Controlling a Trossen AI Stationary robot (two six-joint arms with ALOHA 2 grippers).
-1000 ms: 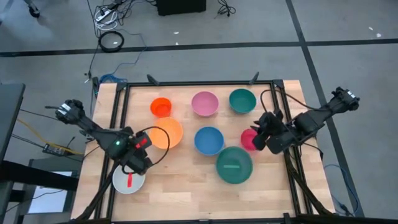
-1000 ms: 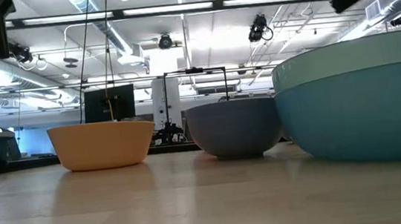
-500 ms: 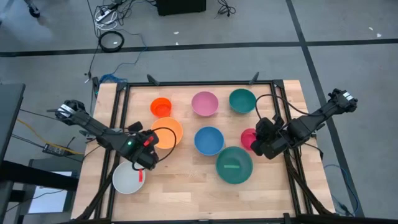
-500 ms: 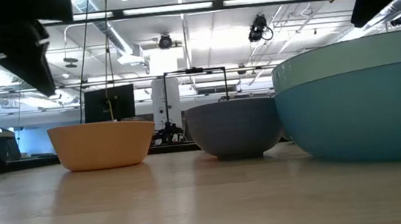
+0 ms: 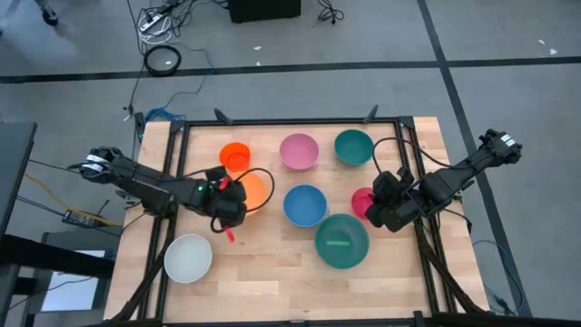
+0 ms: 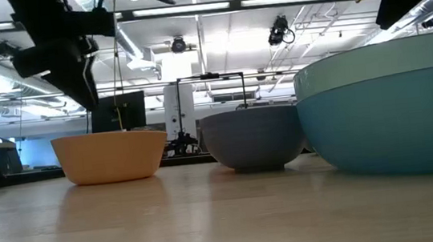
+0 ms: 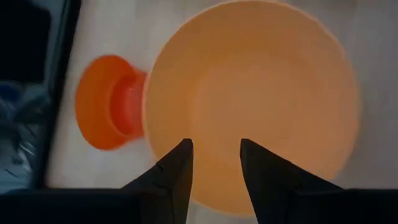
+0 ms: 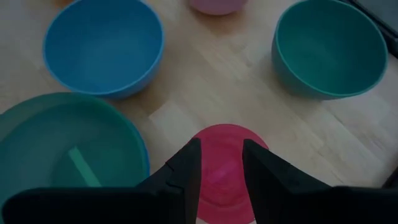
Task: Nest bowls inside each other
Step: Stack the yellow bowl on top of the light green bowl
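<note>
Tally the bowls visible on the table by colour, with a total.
Orange: 2, one larger, one small orange-red
Pink: 1
Magenta: 1
Blue: 2
Teal: 1
Green: 1
White: 1
Total: 9 visible

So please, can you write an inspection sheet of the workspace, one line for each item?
Surface: wooden table in a black frame.
Job's things: white bowl, orange bowl, orange-red bowl, pink bowl, teal bowl, blue bowl, magenta bowl, big green bowl; the green one nested in a second blue bowl, no others nested.
Clutter: nothing seen.
Grippers: left hand open above the orange bowl; right hand open above the magenta bowl; neither holds anything.
Cables: black cable loops on both arms; cable coil on the floor.
Surroundings: grey floor; low view shows a lit hall.
</note>
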